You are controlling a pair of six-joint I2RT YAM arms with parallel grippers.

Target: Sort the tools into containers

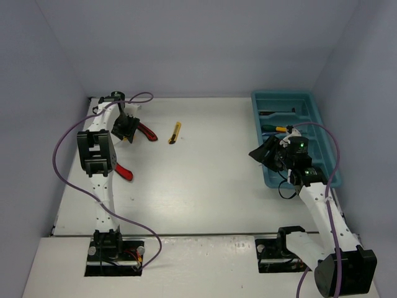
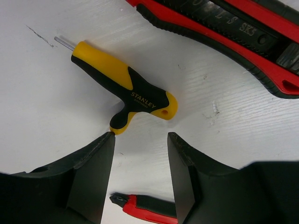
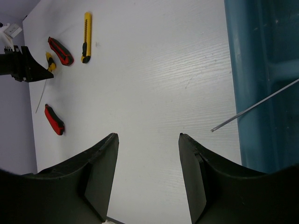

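— Item: left pincer (image 2: pixel 140 137)?
— Jaws are standing apart, holding nothing, hanging over the table (image 2: pixel 56 116). A yellow-and-black Stanley T-handle hex key (image 2: pixel 135 95) is lying just ahead of its fingertips, with a red utility knife (image 2: pixel 224 32) beyond it.
— Item: right pincer (image 3: pixel 148 136)?
— It is likewise gaping and carrying nothing, hovering beside the teal tray (image 3: pixel 232 70). A thin rod (image 3: pixel 254 106) is poking out over the tray's rim. A yellow utility knife (image 3: pixel 87 36) is lying on the table, well apart from the tray.
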